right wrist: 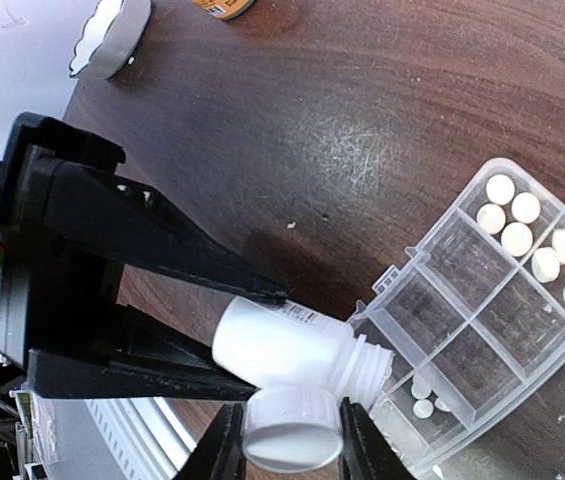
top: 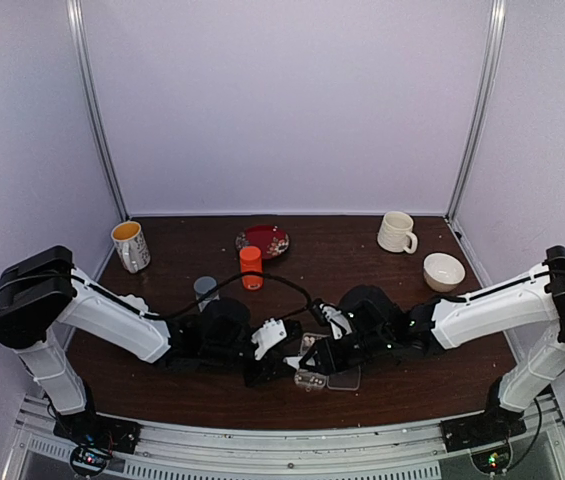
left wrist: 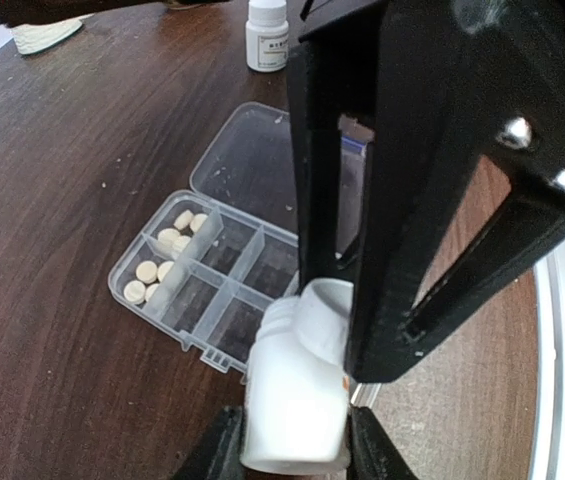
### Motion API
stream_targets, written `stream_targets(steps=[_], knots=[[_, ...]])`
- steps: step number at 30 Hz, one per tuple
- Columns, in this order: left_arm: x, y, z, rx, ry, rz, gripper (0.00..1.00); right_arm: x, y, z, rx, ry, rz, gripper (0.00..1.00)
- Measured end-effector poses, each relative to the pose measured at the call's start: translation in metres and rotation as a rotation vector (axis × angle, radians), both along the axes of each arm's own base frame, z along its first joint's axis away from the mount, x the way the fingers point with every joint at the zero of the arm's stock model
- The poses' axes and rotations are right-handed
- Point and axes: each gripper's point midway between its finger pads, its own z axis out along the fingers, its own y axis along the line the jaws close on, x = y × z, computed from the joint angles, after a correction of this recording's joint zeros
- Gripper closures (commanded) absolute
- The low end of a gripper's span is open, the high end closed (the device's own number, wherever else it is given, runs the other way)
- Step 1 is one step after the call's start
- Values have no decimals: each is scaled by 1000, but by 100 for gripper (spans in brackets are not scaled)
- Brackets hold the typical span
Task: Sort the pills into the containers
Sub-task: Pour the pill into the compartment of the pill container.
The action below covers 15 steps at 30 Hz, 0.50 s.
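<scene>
Pills are lying in three compartments of the box; the rest are sitting empty. The left tool is gripping the opened bottle, the right tool its cap.

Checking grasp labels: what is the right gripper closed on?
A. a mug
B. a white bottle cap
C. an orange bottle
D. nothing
B: the right gripper pinches the white cap, off the bare threaded neck of the white bottle that the left gripper holds.
</scene>
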Motion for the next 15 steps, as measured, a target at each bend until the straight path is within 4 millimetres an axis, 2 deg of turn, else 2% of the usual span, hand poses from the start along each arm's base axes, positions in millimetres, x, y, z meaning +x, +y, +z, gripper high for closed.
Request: stream_targets(steps=[8,12,15], knots=[[2,-3,4,-3,-1,0,100,2,3,20,52,-31,1,100],[1,-1,1,10,6,0,100,2,3,14,41,-23,1,100],[0,-1,0,13,11,3,100,0,1,-1,0,1,1,100]])
